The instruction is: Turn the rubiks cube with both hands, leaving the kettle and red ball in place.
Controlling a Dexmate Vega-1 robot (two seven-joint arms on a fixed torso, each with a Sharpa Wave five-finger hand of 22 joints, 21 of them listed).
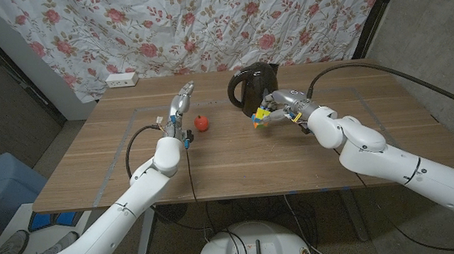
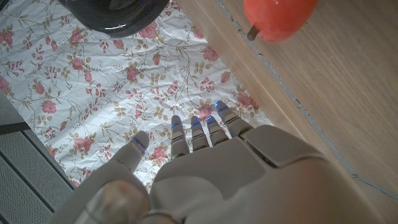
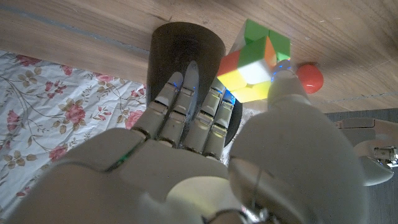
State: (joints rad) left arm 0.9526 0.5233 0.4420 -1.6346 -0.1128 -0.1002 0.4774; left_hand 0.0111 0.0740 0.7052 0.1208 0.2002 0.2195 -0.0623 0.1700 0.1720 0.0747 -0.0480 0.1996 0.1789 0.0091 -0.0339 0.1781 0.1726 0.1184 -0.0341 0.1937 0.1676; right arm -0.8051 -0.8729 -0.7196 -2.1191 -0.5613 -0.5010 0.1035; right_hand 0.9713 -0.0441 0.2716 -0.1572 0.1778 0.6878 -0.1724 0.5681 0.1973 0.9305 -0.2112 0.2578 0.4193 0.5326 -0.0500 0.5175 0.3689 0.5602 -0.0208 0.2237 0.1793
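Observation:
My right hand (image 1: pixel 278 107) holds the rubiks cube (image 1: pixel 259 116) just in front of the black kettle (image 1: pixel 253 86), a little above the table. In the right wrist view the cube (image 3: pixel 255 61) sits between the thumb and the fingers (image 3: pixel 186 106), with the kettle (image 3: pixel 183 53) behind them. The red ball (image 1: pixel 202 123) lies on the table between the two hands. My left hand (image 1: pixel 179 105) is open, fingers straight and together, left of the ball. The left wrist view shows its fingers (image 2: pixel 202 130) pointing toward the curtain, with the ball (image 2: pixel 277 17) and the kettle (image 2: pixel 115 14) at the picture's edge.
A wooden table (image 1: pixel 133 171) carries a taped rectangle outline. A white power strip (image 1: pixel 121 79) lies at the far left corner. A floral curtain (image 1: pixel 203 23) hangs behind. A blue bin (image 1: pixel 0 189) stands on the floor at the left.

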